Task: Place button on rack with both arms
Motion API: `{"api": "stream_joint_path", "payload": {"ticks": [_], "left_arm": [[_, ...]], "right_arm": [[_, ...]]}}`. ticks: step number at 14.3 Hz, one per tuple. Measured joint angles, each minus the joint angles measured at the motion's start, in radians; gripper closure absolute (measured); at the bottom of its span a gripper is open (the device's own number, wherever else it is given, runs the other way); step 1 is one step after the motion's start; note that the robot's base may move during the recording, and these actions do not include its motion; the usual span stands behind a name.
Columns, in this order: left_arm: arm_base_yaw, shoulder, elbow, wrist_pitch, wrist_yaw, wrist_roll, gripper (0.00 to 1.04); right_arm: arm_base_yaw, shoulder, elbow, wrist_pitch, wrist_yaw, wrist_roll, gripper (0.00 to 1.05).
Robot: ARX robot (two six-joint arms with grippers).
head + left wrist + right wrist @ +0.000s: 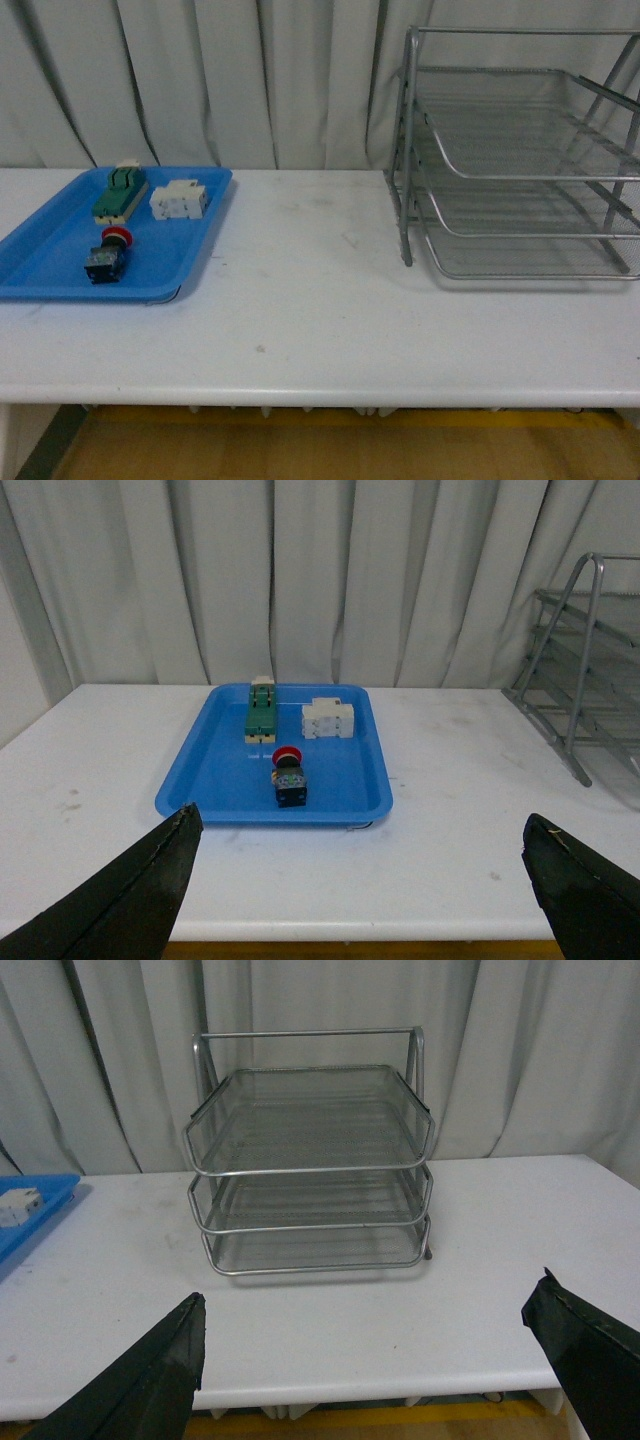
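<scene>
Nothing of the task is done yet, as far as these views show. The button [108, 252] lies on its side in the blue tray [40, 250], red cap pointing toward 12 o'clock, with the green terminal block [118, 193] just beyond it at 12 o'clock and the white block [180, 199] at about 1 o'clock. Seen from the front, the tray sits at 9 o'clock on the table [320, 300]. The rack [407, 150] stands well apart at about 2 o'clock, and no tier shows anything lying in it. Neither arm appears in the front view. In its own wrist view the left gripper [360, 820] has its fingers spread wide with nothing between them, facing the tray from short of the table's near edge. The right gripper [370, 1295] is likewise spread and empty, looking straight at the rack's open front (so each arm seems to face its own half of the job). All of it is left: reaching in and closing on the button, lifting it clear of the tray's lip, probably passing it across to the right arm, and setting it on a mesh tier.
</scene>
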Motion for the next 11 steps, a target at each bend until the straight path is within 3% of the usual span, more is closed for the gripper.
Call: {"api": "stream_joint_path", "payload": {"ticks": [7,8,11], "left_arm": [[0.0,0.0,0.0,0.0,0.0,0.0,0.07],[0.0,0.0,0.0,0.0,0.0,0.0,0.07],[0.0,0.0,0.0,0.0,0.0,0.0,0.07]], "right_arm": [[0.0,0.001,0.0,-0.004,0.0,0.0,0.06],[-0.003,0.071,0.031,-0.087,-0.017,0.013,0.06],[-0.114,0.559,0.067,0.301,-0.135,0.262,0.06]]}}
